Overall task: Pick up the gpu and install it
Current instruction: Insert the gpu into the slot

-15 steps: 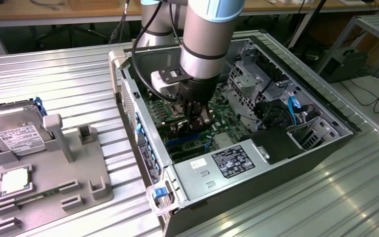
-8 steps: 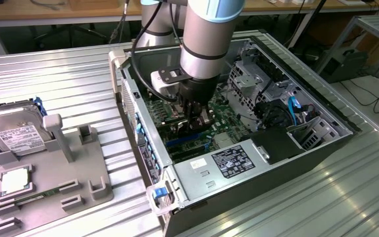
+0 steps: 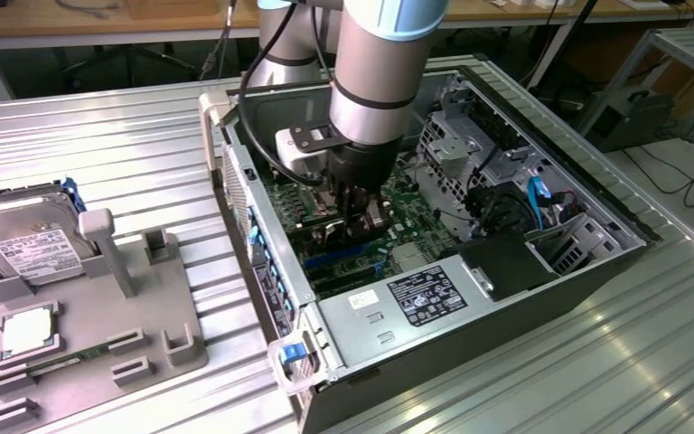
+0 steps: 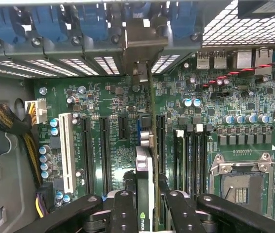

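Grey robot arm [image 3: 371, 81] is reaching down into the open black computer case [image 3: 618, 249] lying on the ribbed metal counter [image 3: 106, 136]; black jaws are pinching the gpu [image 4: 145, 162], a thin dark flat card with a silvery metal bracket [image 4: 142, 41] at its far end, one jaw on each face; card is standing edge-on over the green motherboard [image 4: 103, 94], sitting between the long black expansion slots [image 4: 103, 150] on one side and the black memory slots [image 4: 191, 155] on the other; bracket is lining up with the rear slot openings under the blue plastic clips [image 4: 45, 22]; can't tell whether the card's edge is sitting in a slot; empty metal-framed CPU socket [image 4: 239, 187] is showing beside the memory slots. On the exterior view's left, a grey moulded fixture [image 3: 118, 334] is holding a silver hard drive with white label [image 3: 28, 240] and a small square silver chip [image 3: 28, 333], well apart from the case.
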### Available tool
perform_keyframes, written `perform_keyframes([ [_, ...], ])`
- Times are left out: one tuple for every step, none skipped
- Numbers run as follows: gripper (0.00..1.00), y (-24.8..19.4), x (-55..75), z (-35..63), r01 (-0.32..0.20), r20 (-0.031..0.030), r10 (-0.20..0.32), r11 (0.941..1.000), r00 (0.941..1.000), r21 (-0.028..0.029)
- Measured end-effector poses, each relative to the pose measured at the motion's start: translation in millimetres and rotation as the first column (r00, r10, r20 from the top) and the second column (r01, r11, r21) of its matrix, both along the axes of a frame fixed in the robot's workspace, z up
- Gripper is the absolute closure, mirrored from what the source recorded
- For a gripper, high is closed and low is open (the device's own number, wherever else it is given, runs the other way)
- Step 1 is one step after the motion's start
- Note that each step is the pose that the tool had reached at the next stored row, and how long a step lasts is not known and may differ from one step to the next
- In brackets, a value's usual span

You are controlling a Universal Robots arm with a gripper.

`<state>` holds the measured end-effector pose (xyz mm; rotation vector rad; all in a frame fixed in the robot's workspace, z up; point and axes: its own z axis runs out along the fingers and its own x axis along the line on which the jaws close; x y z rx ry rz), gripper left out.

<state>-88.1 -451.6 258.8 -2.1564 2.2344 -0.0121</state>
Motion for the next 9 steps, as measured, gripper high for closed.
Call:
perform_keyframes([
  [0.73, -0.1, 0.0, 0.0, 0.007, -0.0004, -0.007, 1.0000, 1.0000, 0.0001],
  [0.73, -0.5, 0.0, -0.1, 0.013, -0.0008, -0.013, 0.9999, 0.9999, 0.0001],
  [0.73, -1.1, 0.1, -0.1, 0.019, -0.0010, -0.019, 0.9998, 0.9998, 0.0002],
  [0.73, -1.7, 0.1, -0.1, 0.023, -0.0010, -0.023, 0.9997, 0.9997, 0.0002],
  [0.73, -1.8, 0.0, -0.1, 0.025, -0.0010, -0.025, 0.9997, 0.9997, 0.0002],
  [0.73, -2.0, 0.0, -0.1, 0.027, -0.0009, -0.027, 0.9996, 0.9996, 0.0003],
  [0.73, -2.1, 0.1, -0.1, 0.027, -0.0010, -0.027, 0.9996, 0.9996, 0.0002],
  [0.73, -2.4, 0.1, -0.1, 0.028, -0.0010, -0.028, 0.9996, 0.9996, 0.0002],
  [0.73, -3.2, 0.1, -0.1, 0.029, -0.0010, -0.029, 0.9996, 0.9996, 0.0003],
])
